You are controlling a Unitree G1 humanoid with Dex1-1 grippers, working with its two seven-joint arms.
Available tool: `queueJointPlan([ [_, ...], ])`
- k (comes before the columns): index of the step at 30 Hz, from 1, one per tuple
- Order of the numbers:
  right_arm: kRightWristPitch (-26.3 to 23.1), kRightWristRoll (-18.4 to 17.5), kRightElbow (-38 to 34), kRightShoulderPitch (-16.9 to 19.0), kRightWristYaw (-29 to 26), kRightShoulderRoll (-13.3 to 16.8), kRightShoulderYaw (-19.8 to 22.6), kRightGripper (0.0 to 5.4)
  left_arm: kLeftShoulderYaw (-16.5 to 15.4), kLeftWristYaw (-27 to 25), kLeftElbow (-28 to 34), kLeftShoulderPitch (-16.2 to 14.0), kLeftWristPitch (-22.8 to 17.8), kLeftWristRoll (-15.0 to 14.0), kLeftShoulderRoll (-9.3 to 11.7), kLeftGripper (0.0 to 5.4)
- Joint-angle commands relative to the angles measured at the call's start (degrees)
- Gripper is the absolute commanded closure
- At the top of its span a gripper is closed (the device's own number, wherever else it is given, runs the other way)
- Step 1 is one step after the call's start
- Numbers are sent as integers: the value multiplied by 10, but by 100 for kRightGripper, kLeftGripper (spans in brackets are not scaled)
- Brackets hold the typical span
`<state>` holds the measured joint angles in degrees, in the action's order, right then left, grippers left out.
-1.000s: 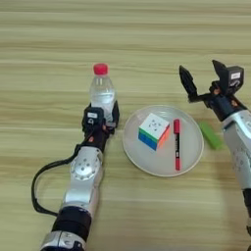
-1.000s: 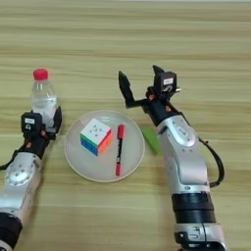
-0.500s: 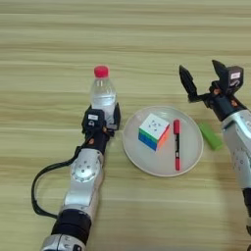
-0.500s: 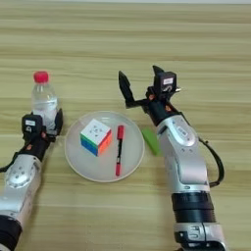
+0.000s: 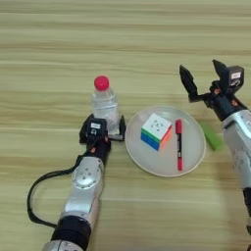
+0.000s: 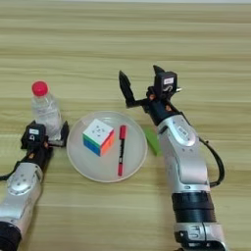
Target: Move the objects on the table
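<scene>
Jaws of the left gripper sit around the foot of the clear bottle, one black finger showing on its right side by the plate rim and the gripper's block low on its left; whether the fingers press the plastic or merely flank it I cannot tell. The bottle stands upright on the worktop with its red cap on, just left of a round white plate. On the plate lies the puzzle cube, white face up, with green, blue and orange sides showing, in the left half; a red marker lies lengthwise beside it, apart from it, cap end farther from the robot. The right gripper is off beyond the plate's upper right, its two black fingers spread wide with nothing between them. A small green object lies on the worktop just past the plate's right rim. The right eye view shows more of the right arm, though not its base, with its black cable looping at the side, where the left eye view cuts it off at the edge; the left eye view in turn shows the left arm's cable curling on the wood.
</scene>
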<state>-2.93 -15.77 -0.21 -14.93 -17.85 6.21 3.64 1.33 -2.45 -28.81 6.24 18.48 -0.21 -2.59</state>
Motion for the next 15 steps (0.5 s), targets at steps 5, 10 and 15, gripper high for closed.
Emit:
queueJointPlan([
  [5,2,4,1,-7,1,0,-2,0,3,6,-13,-16,-12,5,-5,1],
  [10,3,5,3,-7,0,0,-2,0,3,12,2,-19,10,8,-5,1],
  [15,5,6,5,-8,-1,0,-2,0,4,12,12,-20,21,6,-4,1],
])
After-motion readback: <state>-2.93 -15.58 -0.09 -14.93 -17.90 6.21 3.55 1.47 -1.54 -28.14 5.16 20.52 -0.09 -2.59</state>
